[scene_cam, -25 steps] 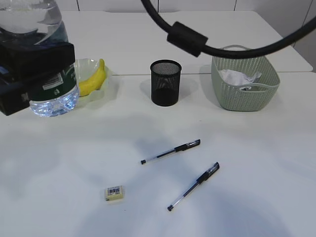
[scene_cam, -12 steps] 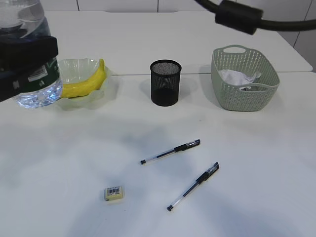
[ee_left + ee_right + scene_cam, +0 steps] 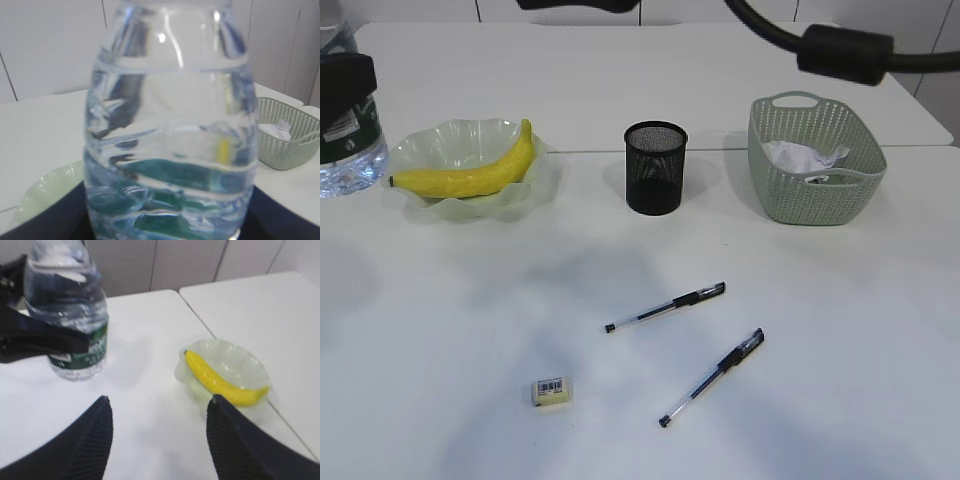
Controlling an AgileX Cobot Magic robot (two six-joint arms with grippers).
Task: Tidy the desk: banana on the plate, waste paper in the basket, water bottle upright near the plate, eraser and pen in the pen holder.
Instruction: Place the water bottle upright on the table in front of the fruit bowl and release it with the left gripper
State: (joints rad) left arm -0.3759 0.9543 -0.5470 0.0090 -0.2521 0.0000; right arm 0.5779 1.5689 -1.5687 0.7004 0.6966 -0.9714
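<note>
My left gripper (image 3: 345, 85) is shut on the clear water bottle (image 3: 345, 150) and holds it upright at the far left, beside the plate; the bottle fills the left wrist view (image 3: 170, 130) and shows in the right wrist view (image 3: 70, 315). The banana (image 3: 470, 175) lies on the pale green plate (image 3: 535, 185), also in the right wrist view (image 3: 220, 382). Waste paper (image 3: 805, 157) lies in the green basket (image 3: 820, 195). Two pens (image 3: 665, 307) (image 3: 712, 377) and the eraser (image 3: 551, 391) lie on the table. The black mesh pen holder (image 3: 655, 168) stands at centre. My right gripper (image 3: 157, 400) is open and empty, above the table between bottle and plate.
A black cable (image 3: 840, 50) of the right arm crosses the top of the exterior view. A seam between two tables runs behind the plate, pen holder and basket.
My left gripper has carried the bottle left, from in front of the plate to its left side; the whole banana and plate now show. The right arm's cable has shifted up and right.
</note>
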